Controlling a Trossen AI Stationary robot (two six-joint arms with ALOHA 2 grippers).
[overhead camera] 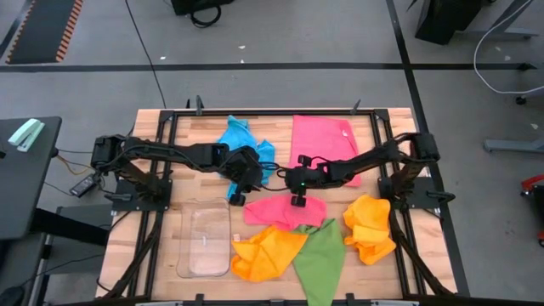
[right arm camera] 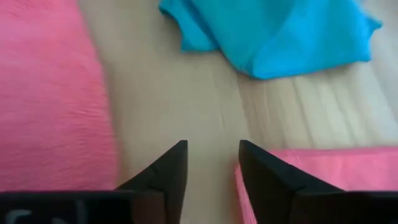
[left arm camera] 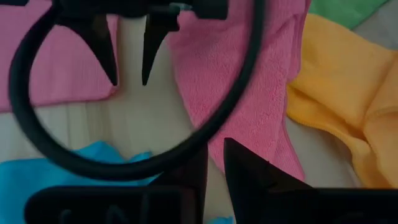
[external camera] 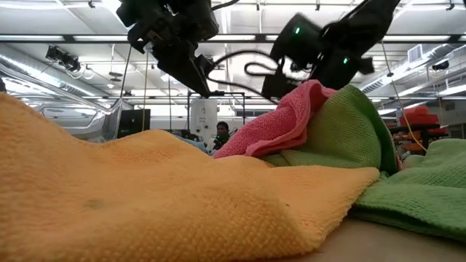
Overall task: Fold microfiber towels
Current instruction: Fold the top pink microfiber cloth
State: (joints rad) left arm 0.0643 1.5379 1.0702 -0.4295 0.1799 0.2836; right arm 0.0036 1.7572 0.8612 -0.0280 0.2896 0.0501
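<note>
Bare table (overhead camera: 285, 189) between pink towels (overhead camera: 323, 144), blue towel (overhead camera: 242, 140) alongside.

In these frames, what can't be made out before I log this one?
- Low view: the orange towel fills the foreground and hides the table surface, the tray and the blue towel.
- High view: whether the folded pink towel is touched by the right claw is too small to tell.
- Left wrist view: a black cable loop crosses the pink cloth.

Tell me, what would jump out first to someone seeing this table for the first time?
Probably the bright cloths scattered over the wooden table: a pink towel laid flat at the far side, a crumpled blue one beside it, and orange and green ones heaped at the near edge. Next, the two dark arms meeting mid-table, left gripper and right gripper over a second pink towel.
</note>
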